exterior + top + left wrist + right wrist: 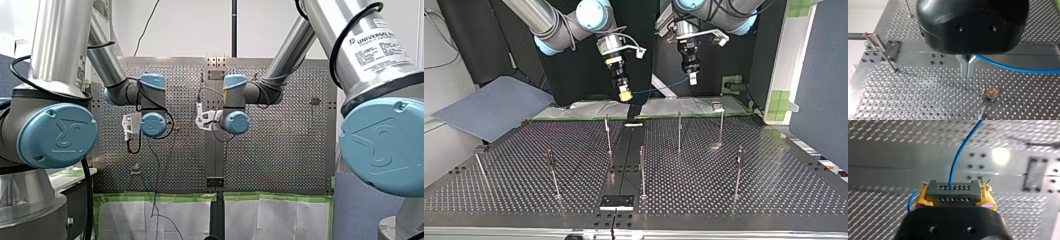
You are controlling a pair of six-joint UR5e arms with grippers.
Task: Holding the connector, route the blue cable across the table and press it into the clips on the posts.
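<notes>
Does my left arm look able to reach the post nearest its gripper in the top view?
Probably yes. My left gripper, shut on the blue cable, hangs high beyond that post with nothing between them; my right gripper holds the connector off to one side.

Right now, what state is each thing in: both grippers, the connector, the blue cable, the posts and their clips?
My right gripper: fingers shut on the connector.
Connector: held between yellow pads, cable running out of it.
My left gripper: fingers shut on the blue cable.
Blue cable: strung in the air between the grippers, in no clip.
Posts: upright.
Clips: empty.
</notes>
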